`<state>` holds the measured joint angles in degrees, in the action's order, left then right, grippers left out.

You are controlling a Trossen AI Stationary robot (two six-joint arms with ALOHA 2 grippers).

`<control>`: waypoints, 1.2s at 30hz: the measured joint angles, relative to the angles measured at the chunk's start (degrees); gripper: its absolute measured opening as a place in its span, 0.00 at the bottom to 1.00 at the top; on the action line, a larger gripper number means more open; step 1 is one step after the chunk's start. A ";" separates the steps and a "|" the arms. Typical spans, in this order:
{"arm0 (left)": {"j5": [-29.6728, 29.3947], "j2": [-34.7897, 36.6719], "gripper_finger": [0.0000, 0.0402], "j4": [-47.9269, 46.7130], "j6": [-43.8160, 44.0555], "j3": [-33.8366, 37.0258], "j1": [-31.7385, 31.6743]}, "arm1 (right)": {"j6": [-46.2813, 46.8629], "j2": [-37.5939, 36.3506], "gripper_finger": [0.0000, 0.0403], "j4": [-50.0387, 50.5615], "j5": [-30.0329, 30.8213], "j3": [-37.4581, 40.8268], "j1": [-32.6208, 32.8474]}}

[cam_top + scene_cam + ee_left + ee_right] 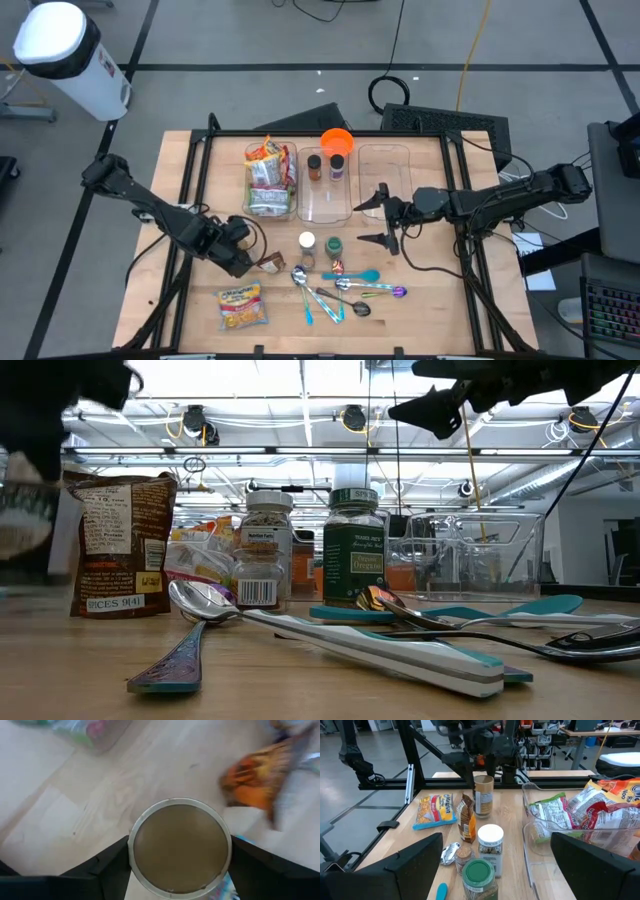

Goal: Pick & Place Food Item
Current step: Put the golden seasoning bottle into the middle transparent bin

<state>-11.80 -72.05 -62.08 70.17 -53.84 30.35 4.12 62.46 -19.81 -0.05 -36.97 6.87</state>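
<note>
The pick looks done, the placing not: the left gripper [177,870] clamps a can [179,847] lifted beside the brown spice bag [466,817], while the right gripper [385,218] hovers wide open and empty beyond the spice jars [320,247]

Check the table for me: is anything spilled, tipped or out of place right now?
Nothing looks spilled or damaged. The left tool holds a can upright above the table. The spice jars stand upright, and the spoons lie loosely scattered near the front edge.
</note>
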 joint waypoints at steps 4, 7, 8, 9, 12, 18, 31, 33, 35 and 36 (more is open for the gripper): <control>-1.22 0.00 0.69 -3.35 -2.17 -5.66 -0.12 | -0.01 -0.02 0.90 -0.29 -0.02 0.00 0.00; -2.07 0.00 0.69 -6.32 -4.51 -11.00 -1.13 | -0.02 -0.02 0.90 -0.31 -0.02 0.00 0.00; -2.49 0.00 0.69 -7.08 -5.63 -12.77 -1.62 | -0.02 -0.02 0.90 -0.31 -0.02 0.00 0.00; -3.39 0.00 0.69 -7.78 -6.94 -14.57 -2.19 | -0.02 -0.02 0.90 -0.31 -0.02 0.00 0.00; -6.69 0.04 0.69 -8.27 -12.05 -19.67 -4.50 | -0.02 -0.02 0.90 -0.37 -0.02 0.00 0.00; -9.13 -0.31 0.69 -4.54 -28.19 -26.29 -13.52 | -0.18 -0.02 0.90 -1.10 -0.02 0.00 0.00; -0.70 -16.31 0.69 3.89 -53.52 -35.96 -36.46 | -0.48 -0.02 0.90 -1.36 -0.02 0.00 0.00; -0.18 -20.10 0.69 4.21 -55.84 -38.42 -38.42 | -0.48 -0.02 0.90 -1.33 -0.02 0.00 -0.01; 0.92 -23.43 0.69 4.57 -58.01 -40.49 -40.01 | -0.50 -0.02 0.90 -1.17 -0.02 0.00 -0.01; 1.89 -25.02 0.69 4.99 -59.06 -41.40 -40.73 | -0.50 -0.02 0.90 -1.14 -0.02 0.00 0.00</control>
<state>-9.92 -97.07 -57.09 11.11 -95.24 -10.38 3.62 62.43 -20.94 -0.08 -36.97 6.87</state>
